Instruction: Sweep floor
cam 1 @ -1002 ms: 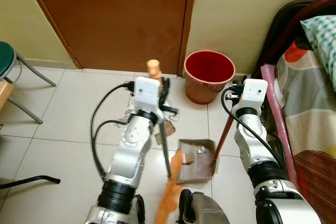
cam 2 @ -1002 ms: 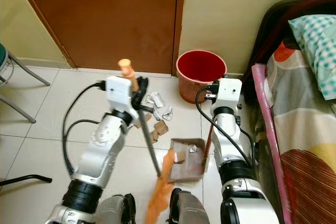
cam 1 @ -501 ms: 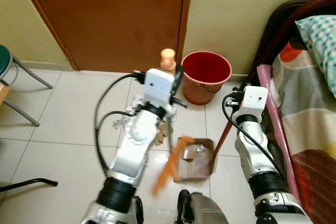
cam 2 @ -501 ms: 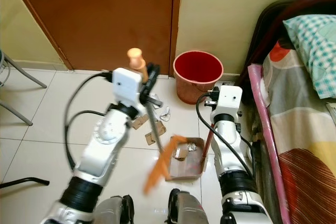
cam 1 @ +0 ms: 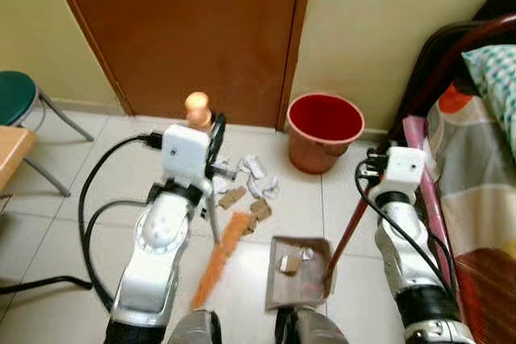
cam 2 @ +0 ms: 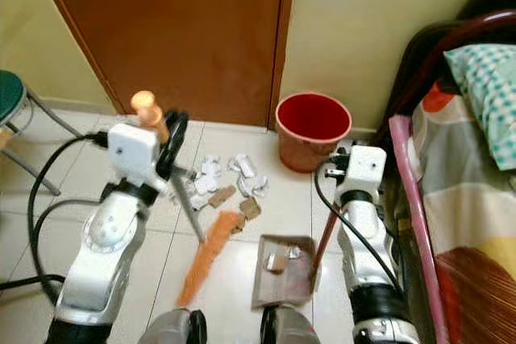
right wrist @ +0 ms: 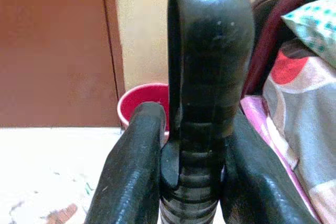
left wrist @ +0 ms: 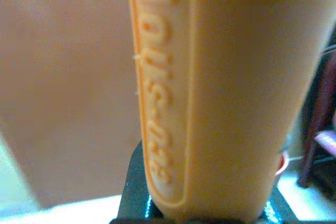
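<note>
Here, red bucket (cam 1: 325, 130) near scraps (cam 1: 247, 180), bed (cam 1: 476, 159) beside dustpan (cam 1: 297, 270)

silver jointed arms (cam 1: 157, 239), white wrist boxes (cam 1: 184, 151), looping black cables (cam 1: 93, 215).

The orange-bristled broom (cam 1: 216, 259) with its grey shaft and orange knob handle leaned steeply, bristles on the pale tiled floor (cam 1: 64, 223). A scatter of white and brown paper scraps (cam 1: 246, 183) lay just beyond them. The brown long-handled dustpan (cam 1: 298, 271) sat flat nearby, holding a few scraps.
</note>
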Available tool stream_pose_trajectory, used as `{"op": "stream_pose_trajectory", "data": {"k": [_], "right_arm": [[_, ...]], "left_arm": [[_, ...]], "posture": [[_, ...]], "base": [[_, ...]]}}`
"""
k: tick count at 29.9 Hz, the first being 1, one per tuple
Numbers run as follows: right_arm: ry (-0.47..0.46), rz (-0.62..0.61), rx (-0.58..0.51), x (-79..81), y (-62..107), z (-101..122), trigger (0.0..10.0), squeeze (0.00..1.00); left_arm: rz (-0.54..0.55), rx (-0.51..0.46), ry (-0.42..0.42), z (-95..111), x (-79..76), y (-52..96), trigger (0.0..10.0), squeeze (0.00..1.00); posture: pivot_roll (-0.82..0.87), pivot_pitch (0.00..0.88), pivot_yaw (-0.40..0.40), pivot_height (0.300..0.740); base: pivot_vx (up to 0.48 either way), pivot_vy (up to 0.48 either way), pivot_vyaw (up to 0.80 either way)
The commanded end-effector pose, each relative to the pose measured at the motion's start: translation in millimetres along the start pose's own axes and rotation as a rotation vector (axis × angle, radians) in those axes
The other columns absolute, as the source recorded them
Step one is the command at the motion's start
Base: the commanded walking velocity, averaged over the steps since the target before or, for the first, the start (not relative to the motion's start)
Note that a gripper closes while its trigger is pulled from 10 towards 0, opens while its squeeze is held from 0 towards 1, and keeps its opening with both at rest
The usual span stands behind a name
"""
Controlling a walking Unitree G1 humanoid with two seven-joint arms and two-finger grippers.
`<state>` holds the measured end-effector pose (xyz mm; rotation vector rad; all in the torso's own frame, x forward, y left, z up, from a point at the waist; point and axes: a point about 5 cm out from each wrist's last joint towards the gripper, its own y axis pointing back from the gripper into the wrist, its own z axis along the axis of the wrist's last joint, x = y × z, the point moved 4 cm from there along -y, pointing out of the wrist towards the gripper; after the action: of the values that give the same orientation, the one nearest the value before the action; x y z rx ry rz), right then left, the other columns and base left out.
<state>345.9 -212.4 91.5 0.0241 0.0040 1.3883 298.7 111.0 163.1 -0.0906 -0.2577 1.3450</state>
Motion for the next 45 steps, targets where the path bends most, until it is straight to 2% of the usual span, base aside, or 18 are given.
{"op": "stream_pose_trajectory", "data": {"k": [1, 4, 6, 9, 12, 17, 21, 24, 25, 27, 32, 33, 34, 35, 37, 39, 40, 45], "right_arm": [[-0.056, 0.006, -0.036, -1.2, 1.1, 11, 10.0, 0.0], [-0.114, 0.059, -0.022, 6.3, 8.1, 12, 10.0, 0.0], [-0.088, 0.109, 0.04, 13.3, 15.7, 5, 10.0, 0.0], [-0.069, 0.142, 0.187, 12.8, 27.9, -14, 10.0, 0.0], [-0.121, 0.179, 0.277, 11.1, 39.4, -24, 10.0, 0.0], [0.041, 0.26, 0.403, -4.2, 54.5, -32, 10.0, 0.0], [0.074, 0.313, 0.425, -4.9, 56.4, -26, 10.0, 0.0], [0.078, 0.337, 0.395, -3.3, 54.7, -17, 10.0, 0.0], [0.105, 0.313, 0.347, -6.9, 47.0, -9, 10.0, 0.0], [0.096, 0.285, 0.327, -9.9, 41.5, -4, 10.0, 0.0], [0.109, 0.295, 0.391, -10.1, 44.0, -11, 10.0, 0.0], [0.113, 0.313, 0.445, -10.6, 49.7, -19, 10.0, 0.0], [0.113, 0.313, 0.445, -10.6, 49.7, -19, 10.0, 0.0], [0.126, 0.378, 0.533, -8.3, 62.3, -32, 10.0, 0.0], [0.126, 0.431, 0.599, -7.6, 73.4, -41, 10.0, 0.0], [0.122, 0.461, 0.63, -7.4, 79.8, -44, 10.0, 0.0], [0.118, 0.532, 0.698, -6.8, 93.8, -47, 10.0, 0.0], [0.112, 0.632, 0.766, -8.4, 108.8, -45, 10.0, 0.0]], "left_arm": [[0.042, -0.007, -0.055, -1, 10.1, 3.1, 10.0, 0.0], [0.06, 0.018, -0.051, -9, 12.1, 4.5, 10.0, 0.0], [0.059, 0.027, -0.055, -13, 10.8, 3.2, 10.0, 0.0], [0.051, 0.032, -0.048, -15, 8.6, 1.7, 10.0, 0.0], [0.049, 0.035, -0.047, -17, 8.4, 0.9, 10.0, 0.0], [0.052, 0.041, -0.037, -20, 5.3, 2.4, 10.0, 0.0], [0.049, 0.043, -0.032, -21, 4.0, 2.4, 10.0, 0.0], [0.053, 0.047, -0.026, -22, 4.4, 1.8, 10.0, 0.0], [0.055, 0.048, -0.024, -23, 5.5, 0.3, 10.0, 0.0], [0.053, 0.044, -0.025, -22, 5.0, -1.0, 10.0, 0.0], [0.05, 0.04, -0.025, -21, 3.6, -1.5, 10.0, 0.0], [0.052, 0.041, -0.026, -21, 3.9, -0.8, 10.0, 0.0], [0.052, 0.041, -0.026, -21, 3.9, -0.8, 10.0, 0.0], [0.054, 0.045, -0.026, -22, 5.1, 0.3, 10.0, 0.0], [0.056, 0.048, -0.027, -23, 5.7, 1.2, 10.0, 0.0], [0.056, 0.05, -0.027, -23, 5.6, 1.7, 10.0, 0.0], [0.056, 0.052, -0.027, -24, 4.9, 1.9, 10.0, 0.0], [0.054, 0.053, -0.026, -24, 3.1, 0.8, 10.0, 0.0]], "posture": [[0.04, 0.0, -0.023, 0.74], [0.03, 0.0, -0.024, 0.74], [0.03, 0.0, -0.026, 0.74], [0.02, 0.0, -0.031, 0.74], [0.01, 0.0, -0.035, 0.74], [0.01, 0.0, -0.035, 0.74], [0.0, 0.0, -0.036, 0.74], [0.0, 0.0, -0.036, 0.74], [-0.01, 0.0, -0.035, 0.74], [-0.01, 0.0, -0.038, 0.74], [0.0, 0.0, -0.04, 0.74], [0.0, 0.0, -0.041, 0.74], [0.0, 0.0, -0.041, 0.74], [0.0, 0.0, -0.042, 0.74], [-0.01, 0.0, -0.044, 0.74], [-0.01, 0.0, -0.045, 0.74], [-0.01, 0.0, -0.046, 0.74], [-0.02, 0.0, -0.051, 0.74]], "base": [[0.0, 0.0, 0.0], [0.0, 0.0, 0.0], [0.0, 0.0, 0.0], [0.0, 0.0, 0.0], [0.0, 0.0, 0.0], [0.0, 0.0, 0.0], [0.0, 0.0, 0.0], [0.0, 0.0, 0.0], [0.0, 0.0, 0.0], [0.0, 0.0, 0.0], [0.0, 0.0, 0.0], [0.0, 0.0, 0.0], [0.0, 0.0, 0.0], [0.0, 0.0, 0.0], [0.0, 0.0, 0.0], [0.0, 0.0, 0.0], [0.0, 0.0, 0.0], [0.0, 0.0, 0.0]]}}
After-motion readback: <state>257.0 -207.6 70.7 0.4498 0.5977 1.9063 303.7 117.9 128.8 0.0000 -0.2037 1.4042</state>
